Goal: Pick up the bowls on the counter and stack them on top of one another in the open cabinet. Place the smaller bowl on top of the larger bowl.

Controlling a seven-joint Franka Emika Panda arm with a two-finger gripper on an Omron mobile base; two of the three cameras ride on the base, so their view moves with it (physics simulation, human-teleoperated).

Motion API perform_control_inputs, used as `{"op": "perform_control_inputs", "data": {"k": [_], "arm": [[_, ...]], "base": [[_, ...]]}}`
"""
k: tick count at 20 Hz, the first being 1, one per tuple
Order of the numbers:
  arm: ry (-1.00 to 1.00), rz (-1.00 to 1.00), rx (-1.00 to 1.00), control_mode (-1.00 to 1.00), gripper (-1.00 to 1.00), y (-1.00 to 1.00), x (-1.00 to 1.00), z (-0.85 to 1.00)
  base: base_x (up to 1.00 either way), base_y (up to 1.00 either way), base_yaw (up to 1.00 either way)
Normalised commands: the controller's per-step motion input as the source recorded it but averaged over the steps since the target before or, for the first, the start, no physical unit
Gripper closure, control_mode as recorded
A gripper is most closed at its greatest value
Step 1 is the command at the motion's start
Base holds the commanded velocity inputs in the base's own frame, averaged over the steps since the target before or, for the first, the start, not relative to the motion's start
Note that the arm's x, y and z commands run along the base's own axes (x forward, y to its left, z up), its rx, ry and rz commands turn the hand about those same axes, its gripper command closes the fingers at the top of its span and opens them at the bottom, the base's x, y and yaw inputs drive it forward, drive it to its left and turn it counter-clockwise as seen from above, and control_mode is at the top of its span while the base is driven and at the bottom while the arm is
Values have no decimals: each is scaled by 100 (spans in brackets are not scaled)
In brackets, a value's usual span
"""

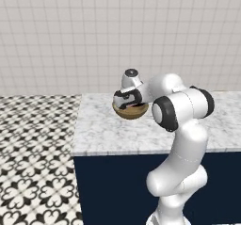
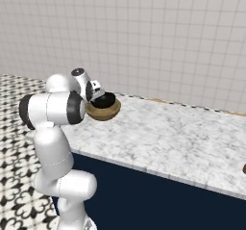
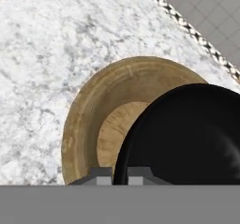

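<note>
With our gripper (image 3: 120,175) clenched on the black bowl's (image 3: 187,138) rim, holding it over the wooden bowl (image 3: 89,120) on the counter (image 1: 108,130), we judge we must next lower it into that bowl and let go.

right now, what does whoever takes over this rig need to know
Pincer: shut on the rim of the black bowl.
Black bowl: held right over the tan bowl; whether it rests in it, cannot tell.
Tan bowl: on the marble counter, near its left end.
Done: black bowl gripped.
Left: both bowls into the cabinet, tan one below, black one on top.
</note>
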Motion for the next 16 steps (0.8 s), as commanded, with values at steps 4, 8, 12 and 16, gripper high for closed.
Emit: {"op": "perform_control_inputs", "data": {"k": [4, 8, 12, 16], "arm": [[-3, 0, 0, -100, 100, 0, 35, -45], [-5, 0, 0, -100, 100, 0, 40, -10], [0, 0, 0, -100, 100, 0, 9, -22], [0, 0, 0, -100, 100, 0, 9, -18]], "base": [[0, 0, 0], [0, 0, 0], [0, 0, 0], [0, 0, 0]]}}
